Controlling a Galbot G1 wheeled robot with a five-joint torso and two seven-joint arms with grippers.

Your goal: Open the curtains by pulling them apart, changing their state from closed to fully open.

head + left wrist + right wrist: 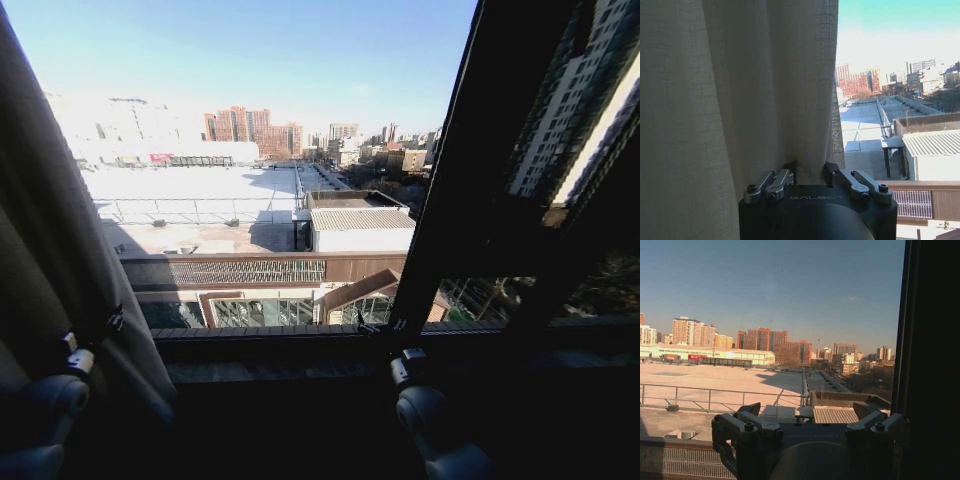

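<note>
One curtain (50, 230) hangs bunched at the left edge of the window, dark against the light in the head view. In the left wrist view the curtain (740, 90) is cream and pleated. My left gripper (811, 169) is closing on a fold of its inner edge. Low at the left of the head view, the left gripper (72, 352) sits against the fabric. My right gripper (405, 362) is low by the sill right of centre. In the right wrist view the right gripper (809, 410) is open and holds nothing, facing the bare glass.
A dark window frame bar (470, 180) runs slantwise down the right side, and the frame bar (925, 340) stands close beside the right gripper. The sill (280, 335) crosses below the glass. Rooftops and city buildings lie outside.
</note>
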